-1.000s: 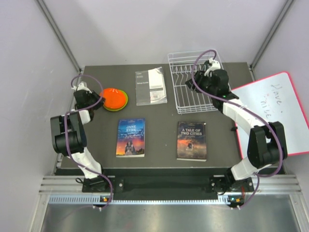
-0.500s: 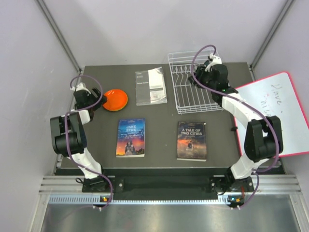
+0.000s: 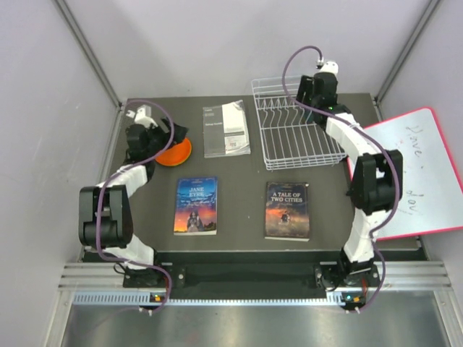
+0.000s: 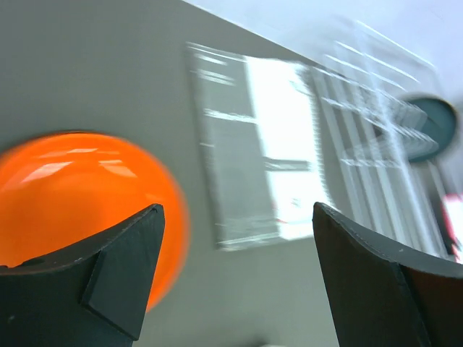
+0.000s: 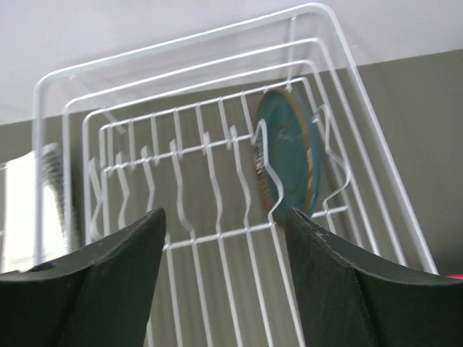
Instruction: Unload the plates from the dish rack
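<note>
Fingers (image 4: 116,275) spread, my left gripper (image 4: 235,213) had lifted off the orange plate (image 4: 79,195); my right gripper (image 5: 224,213), less widely spread, had risen above the dish rack (image 3: 293,137), 1 teal plate (image 5: 289,159) remaining.

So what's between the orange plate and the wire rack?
A white booklet lies flat between the orange plate and the rack, clearest in the overhead view.

Dark grey worktop (image 3: 240,195) is spread below the left pincer (image 4: 239,210); pale lilac walls (image 3: 217,43) are seen behind the right pincer (image 5: 226,213); light is even, soft.
</note>
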Robot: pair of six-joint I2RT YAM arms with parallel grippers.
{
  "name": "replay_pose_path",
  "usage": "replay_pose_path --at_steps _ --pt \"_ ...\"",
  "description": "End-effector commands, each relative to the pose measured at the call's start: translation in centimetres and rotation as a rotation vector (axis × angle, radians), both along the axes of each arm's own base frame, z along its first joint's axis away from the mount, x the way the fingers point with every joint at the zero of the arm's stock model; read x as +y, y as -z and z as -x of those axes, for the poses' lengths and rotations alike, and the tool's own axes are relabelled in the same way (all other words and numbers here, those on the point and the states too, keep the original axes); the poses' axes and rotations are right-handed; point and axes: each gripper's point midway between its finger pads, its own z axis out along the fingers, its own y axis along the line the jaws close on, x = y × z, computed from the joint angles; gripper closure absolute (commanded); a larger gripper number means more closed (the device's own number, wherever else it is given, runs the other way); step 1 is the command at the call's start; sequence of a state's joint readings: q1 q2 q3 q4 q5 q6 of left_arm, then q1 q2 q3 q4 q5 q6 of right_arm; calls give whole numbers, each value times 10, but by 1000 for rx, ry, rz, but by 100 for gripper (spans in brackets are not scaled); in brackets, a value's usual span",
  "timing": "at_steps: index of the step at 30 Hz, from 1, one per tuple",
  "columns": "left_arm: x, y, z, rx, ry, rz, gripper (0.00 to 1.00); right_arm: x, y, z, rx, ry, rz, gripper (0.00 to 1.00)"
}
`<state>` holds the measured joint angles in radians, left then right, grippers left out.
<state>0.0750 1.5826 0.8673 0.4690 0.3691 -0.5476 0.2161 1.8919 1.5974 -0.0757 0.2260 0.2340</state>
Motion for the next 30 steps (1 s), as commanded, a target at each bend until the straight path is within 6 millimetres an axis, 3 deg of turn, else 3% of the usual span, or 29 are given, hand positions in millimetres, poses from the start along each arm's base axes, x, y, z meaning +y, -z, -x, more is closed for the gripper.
replay_pose_path --at_steps 1,2,4,5,6,8,20,26,27,30 --pt "-61 -41 5 -120 193 50 13 -36 4 -24 26 84 73 27" --pt "-78 -44 8 -128 236 53 13 -38 -2 -29 17 83 73 27" --pt "-90 -45 9 -130 267 57 13 -41 12 -37 44 78 82 27" --pt "-98 -45 11 -130 288 60 13 -42 1 -43 26 82 79 27" --pt "-104 -47 13 -139 310 60 13 -45 19 -44 82 91 91 27" --pt "-114 -45 14 -136 332 58 13 -53 28 -49 94 114 98 27" --pt "-139 -32 19 -112 394 55 14 -61 72 -74 125 78 64 36" --pt "-142 -24 19 -100 397 48 14 -58 89 -79 144 60 65 56" --pt "-142 -22 18 -96 396 48 14 -59 89 -80 141 61 66 67" --pt "-143 -19 17 -90 400 45 14 -59 92 -78 141 59 71 84"
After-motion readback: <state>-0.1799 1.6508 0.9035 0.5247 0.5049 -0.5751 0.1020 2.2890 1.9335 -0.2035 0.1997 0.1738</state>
